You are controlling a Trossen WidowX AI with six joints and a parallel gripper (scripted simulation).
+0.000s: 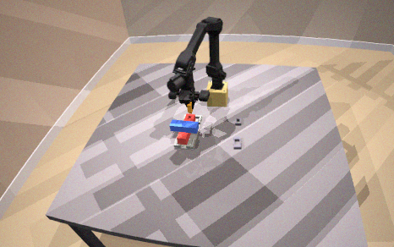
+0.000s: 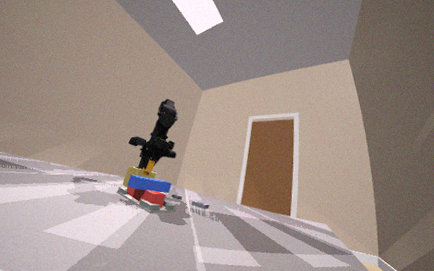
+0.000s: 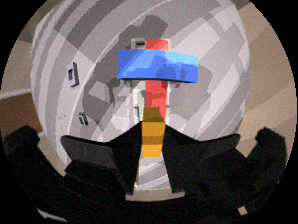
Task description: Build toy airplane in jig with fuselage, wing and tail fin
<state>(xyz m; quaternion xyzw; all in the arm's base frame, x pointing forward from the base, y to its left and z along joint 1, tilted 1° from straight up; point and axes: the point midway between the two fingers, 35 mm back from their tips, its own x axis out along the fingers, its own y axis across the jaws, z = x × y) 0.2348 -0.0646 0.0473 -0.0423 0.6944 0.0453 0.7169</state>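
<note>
The red fuselage [image 1: 183, 138] [image 2: 154, 197] [image 3: 156, 95] lies in the pale jig cradle [image 1: 179, 146] [image 2: 150, 207] [image 3: 135, 99]. The blue wing [image 1: 184, 126] [image 2: 149, 184] [image 3: 157, 66] lies across the top of the fuselage. My gripper [image 1: 189, 104] [image 2: 149, 164] [image 3: 150, 124] is shut on the orange tail fin [image 1: 189, 108] [image 2: 150, 165] [image 3: 152, 131]. The fin hangs upright just above the tail end of the fuselage, where a dark socket [image 1: 189, 117] shows in the top view. In the wrist view the fin hides that end. A small gap shows between fin and fuselage in the top view.
Two small grey holders, a nearer one [image 1: 238, 143] [image 2: 200, 204] [image 3: 73, 74] and a farther one [image 1: 238, 122] [image 2: 176, 196] [image 3: 83, 119], stand on the table to one side of the jig. The yellow arm base [image 1: 217, 96] [image 2: 131, 175] is behind the jig.
</note>
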